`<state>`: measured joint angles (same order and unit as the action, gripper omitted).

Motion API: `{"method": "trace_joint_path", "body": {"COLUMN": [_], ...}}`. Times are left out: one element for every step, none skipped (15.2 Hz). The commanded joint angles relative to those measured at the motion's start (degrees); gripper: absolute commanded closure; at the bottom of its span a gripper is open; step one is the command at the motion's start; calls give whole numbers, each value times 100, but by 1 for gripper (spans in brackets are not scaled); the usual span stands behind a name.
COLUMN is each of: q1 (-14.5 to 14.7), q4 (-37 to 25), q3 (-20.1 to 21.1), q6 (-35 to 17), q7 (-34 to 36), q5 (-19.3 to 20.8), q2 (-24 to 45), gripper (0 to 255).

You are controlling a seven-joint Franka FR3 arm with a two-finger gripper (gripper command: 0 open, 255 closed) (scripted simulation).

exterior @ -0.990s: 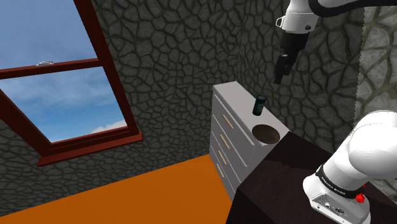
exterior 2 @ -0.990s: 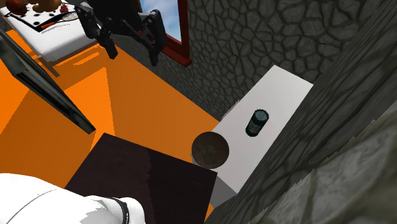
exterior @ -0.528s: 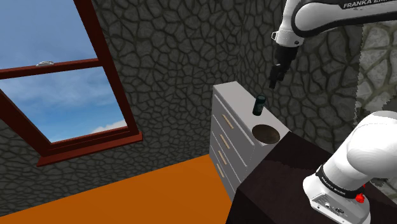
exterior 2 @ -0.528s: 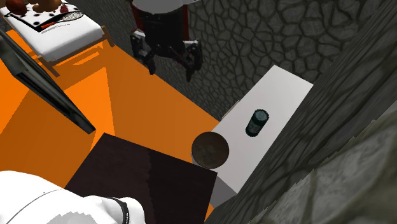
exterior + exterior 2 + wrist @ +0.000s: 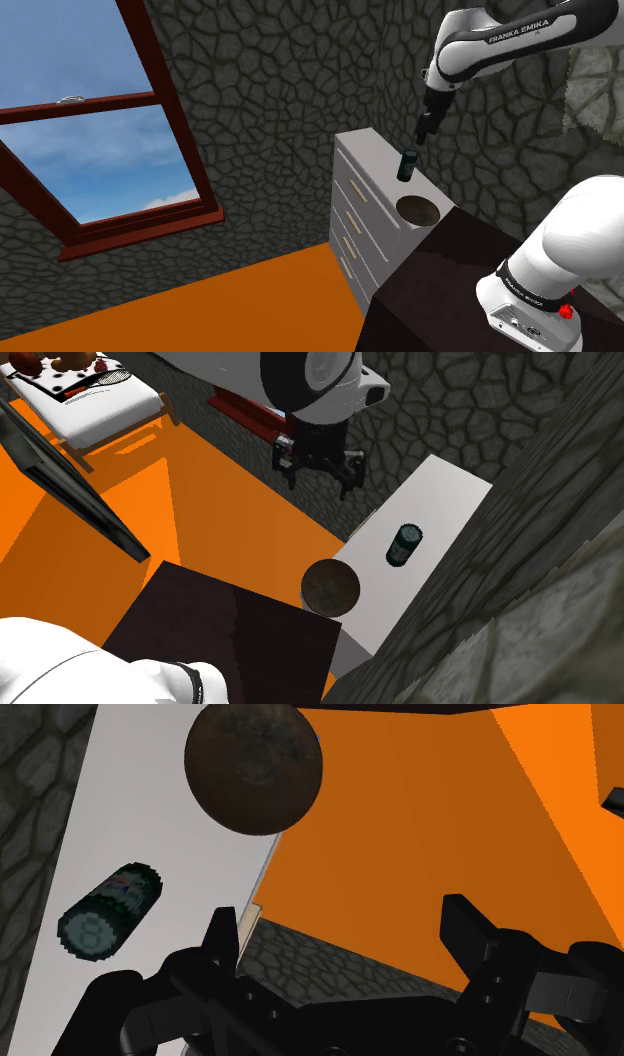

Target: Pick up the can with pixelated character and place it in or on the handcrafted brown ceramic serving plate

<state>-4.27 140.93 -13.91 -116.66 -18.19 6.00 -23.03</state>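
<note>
A dark green can (image 5: 408, 166) stands upright on the top of a white chest of drawers (image 5: 362, 190). A round brown plate (image 5: 418, 208) lies on the same top, at the end nearest the stand. My black gripper (image 5: 424, 128) hangs above the can and a little off to its side, touching nothing. In the second exterior view the gripper (image 5: 320, 478) is open, out over the floor beside the chest, short of the can (image 5: 404, 544) and the plate (image 5: 330, 587). The wrist view has the can (image 5: 108, 912) and plate (image 5: 253, 767) beyond the spread fingers (image 5: 222, 940).
The dark stand (image 5: 450, 285) butts against the chest by the plate. Stone walls (image 5: 280, 70) close in behind and beside the chest. A red-framed window (image 5: 110, 150) is on the shoulder view's left, above an orange floor (image 5: 250, 300). A bed (image 5: 90, 397) stands far off.
The arm has swung towards the chest of drawers and lowered the gripper closer to the can. Its fingers have stayed open. Can and plate have not moved.
</note>
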Motion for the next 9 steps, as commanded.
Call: {"method": "trace_joint_path", "body": {"q1": [-34,-52,-69,-84,-100,-116,-132,-151,-173], "q4": [-76,-123,-178,-241,-310,-388,-472,-564,-663], "q3": [-152,-229,-306,-381,-453,-521,-586,-645,-699], "q6": [-332,-483,-631,-774,-913,-1046,-1174,-1295,-1410], "q7": [-155,-244,-336,-433,-533,-639,-750,-865,-986], "q5": [-14,-32,-59,-96,-143,-202,-271,-351,-443], "q2": [381,571,767,967,1170,1378,1589,1804,2021], "gripper": [0,0,0,0,0,0,0,0,0]}}
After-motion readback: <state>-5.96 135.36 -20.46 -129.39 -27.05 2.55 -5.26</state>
